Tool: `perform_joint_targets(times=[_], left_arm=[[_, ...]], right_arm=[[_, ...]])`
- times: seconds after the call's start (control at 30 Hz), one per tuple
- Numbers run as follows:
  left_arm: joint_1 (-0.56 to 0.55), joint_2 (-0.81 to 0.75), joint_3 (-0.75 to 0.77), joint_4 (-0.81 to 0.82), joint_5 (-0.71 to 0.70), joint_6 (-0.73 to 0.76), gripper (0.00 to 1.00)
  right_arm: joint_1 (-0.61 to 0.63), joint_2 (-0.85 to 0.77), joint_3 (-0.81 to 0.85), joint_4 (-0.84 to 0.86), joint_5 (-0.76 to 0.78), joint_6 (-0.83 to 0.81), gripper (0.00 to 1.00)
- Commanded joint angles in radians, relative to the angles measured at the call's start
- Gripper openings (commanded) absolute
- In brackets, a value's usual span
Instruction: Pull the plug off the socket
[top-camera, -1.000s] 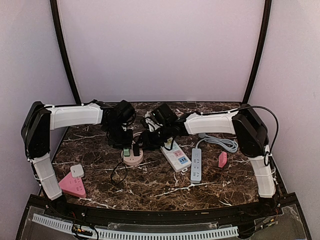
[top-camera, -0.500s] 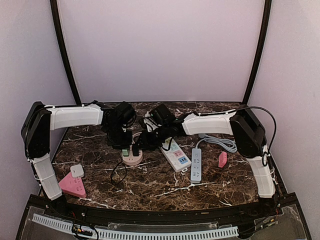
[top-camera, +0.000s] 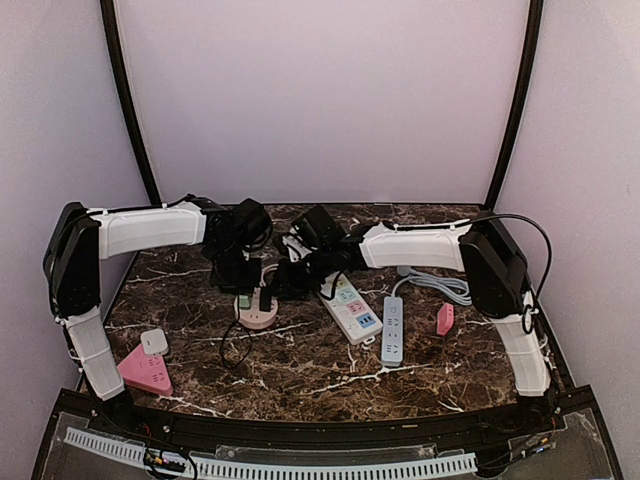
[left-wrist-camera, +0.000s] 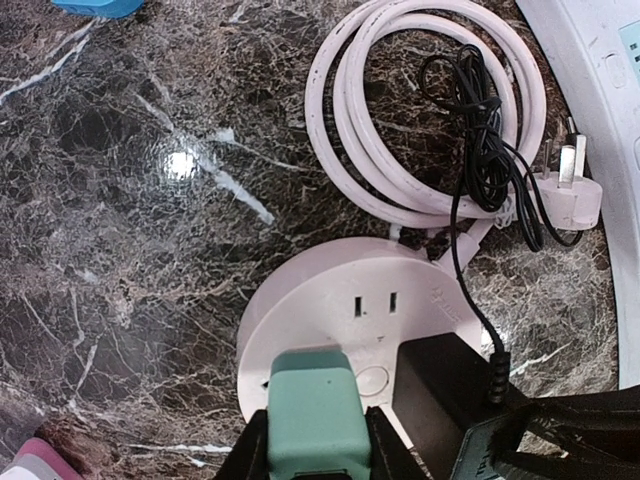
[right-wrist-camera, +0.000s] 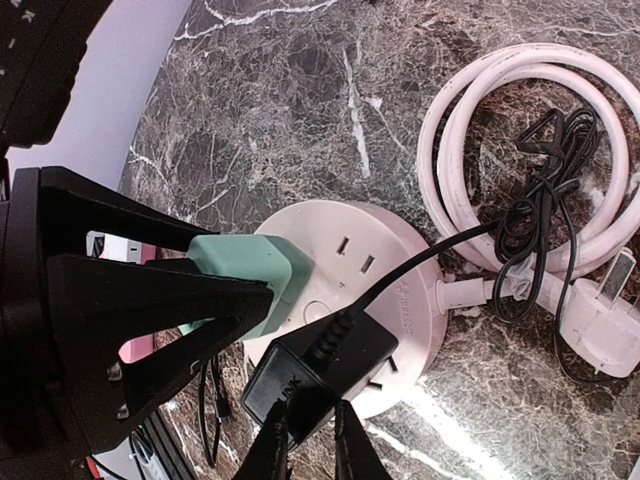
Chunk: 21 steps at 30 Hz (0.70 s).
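Observation:
A round pale-pink socket (top-camera: 256, 314) lies on the marble table with a green plug (top-camera: 243, 300) and a black adapter (top-camera: 268, 297) on its top. In the left wrist view my left gripper (left-wrist-camera: 318, 452) is shut on the green plug (left-wrist-camera: 318, 405), which stands on the socket (left-wrist-camera: 400, 290) next to the black adapter (left-wrist-camera: 450, 385). In the right wrist view my right gripper (right-wrist-camera: 305, 442) is shut on the near edge of the black adapter (right-wrist-camera: 320, 372), which lies tilted on the socket (right-wrist-camera: 400, 270). The green plug (right-wrist-camera: 250, 272) sits between the left gripper's black fingers (right-wrist-camera: 130, 300).
The socket's coiled white cable (left-wrist-camera: 400, 130), a thin black cord (left-wrist-camera: 480, 130) and a white plug (left-wrist-camera: 572, 190) lie just behind it. A white power strip (top-camera: 352, 310), a grey strip (top-camera: 392, 330) and a small pink piece (top-camera: 445, 318) lie right. A pink triangular socket (top-camera: 147, 372) and white cube (top-camera: 153, 342) lie front left.
The round socket and the left gripper have shifted a little to the left. Both grippers have closed on the plugs.

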Motion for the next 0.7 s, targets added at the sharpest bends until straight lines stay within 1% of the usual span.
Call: perform_joint_targets(times=[0.0, 0.2, 0.47, 0.67], left_arm=[[-0.014, -0.056, 0.054, 0.021, 0.051, 0.015, 0.15], [-0.025, -0.053, 0.026, 0.067, 0.079, 0.015, 0.15], [-0.076, -0.052, -0.005, 0.106, 0.047, -0.033, 0.14], [-0.093, -0.044, -0.041, 0.152, 0.062, -0.044, 0.14]], right_arm=[[0.031, 0.081, 0.026, -0.103, 0.087, -0.030, 0.13], [0.038, 0.105, 0.059, -0.122, 0.093, -0.033, 0.13], [0.048, 0.136, 0.090, -0.127, 0.072, -0.029, 0.14], [0.048, 0.127, 0.075, -0.085, 0.033, -0.016, 0.22]])
